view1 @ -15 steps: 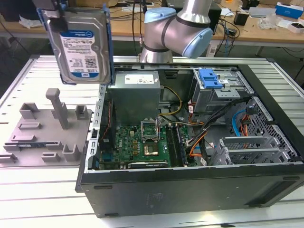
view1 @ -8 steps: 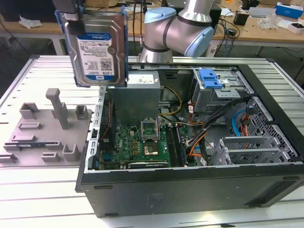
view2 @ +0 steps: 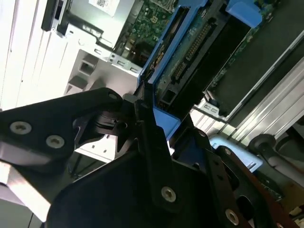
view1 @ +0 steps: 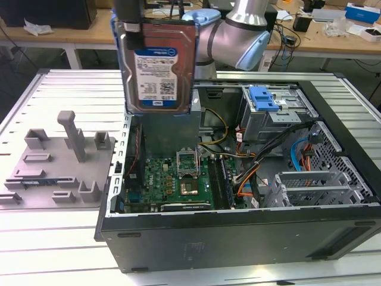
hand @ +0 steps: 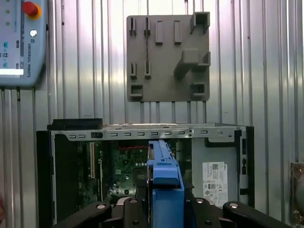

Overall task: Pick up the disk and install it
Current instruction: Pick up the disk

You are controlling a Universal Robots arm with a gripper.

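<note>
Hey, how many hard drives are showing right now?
1. The disk hangs upright in the claw, above the open computer case. More may sit hidden inside the drive cage.

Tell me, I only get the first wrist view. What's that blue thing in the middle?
Observer: That's the disk, seen edge-on. The exterior view shows its reddish-brown face with a white-and-blue label.
Operator: Is it inside the computer?
Observer: No. It hangs upright above the open case, gripped at its top by the end effector.
Operator: Anything else blue?
Observer: A blue latch on the drive cage inside the case.
</note>
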